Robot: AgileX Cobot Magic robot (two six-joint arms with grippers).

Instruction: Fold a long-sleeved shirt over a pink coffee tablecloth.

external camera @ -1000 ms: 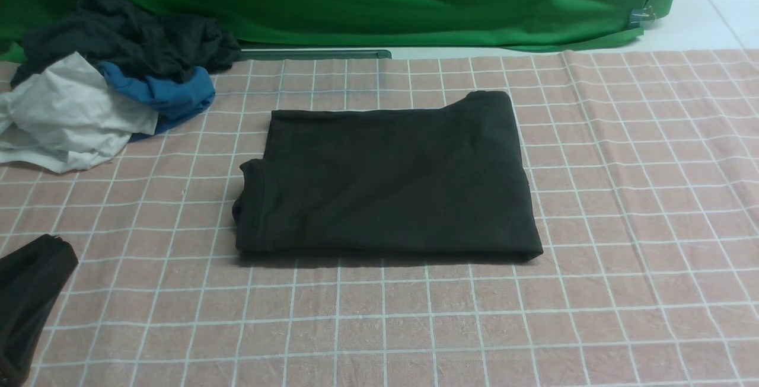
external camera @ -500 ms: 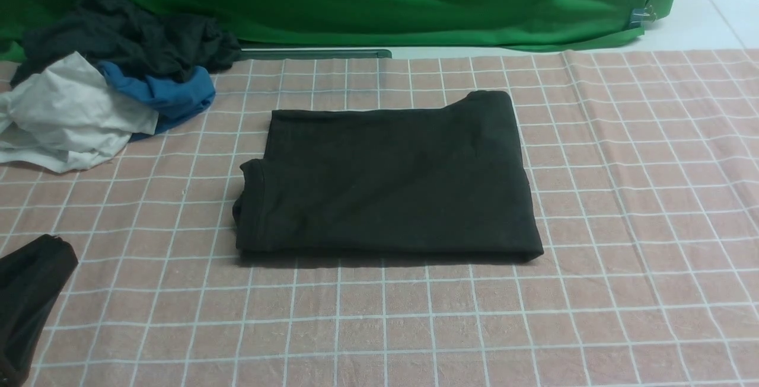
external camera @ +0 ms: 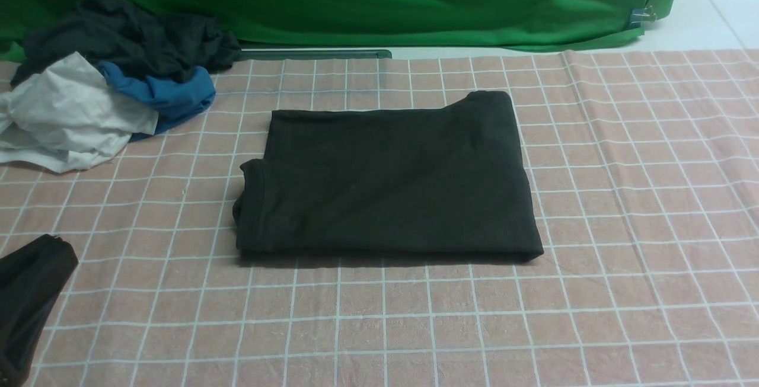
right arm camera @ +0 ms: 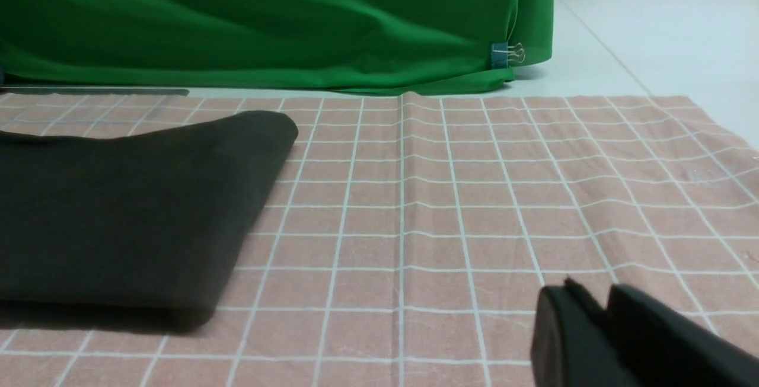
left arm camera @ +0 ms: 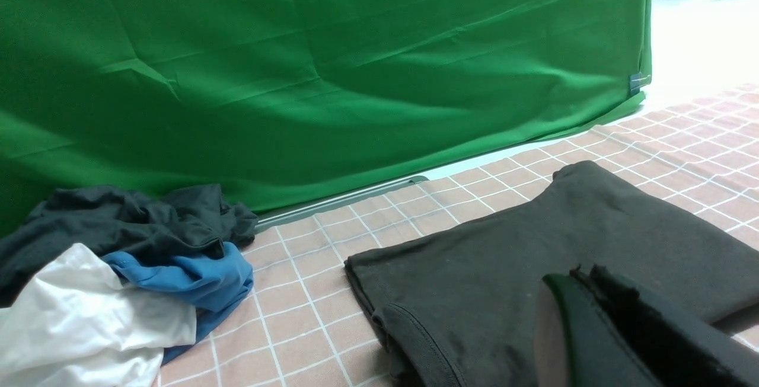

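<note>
Shirt (external camera: 388,179) lies folded at frame centre on the tablecloth (external camera: 622,227): soft, light, limp. I would pinch a hem corner. My left gripper (left arm camera: 584,292) is pressed together; right gripper (right arm camera: 599,304) slightly parted, empty.

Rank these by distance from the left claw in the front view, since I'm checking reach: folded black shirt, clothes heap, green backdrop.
1. Folded black shirt, centre, right of the left claw.
2. Clothes heap, far left.
3. Green backdrop, behind everything.
</note>
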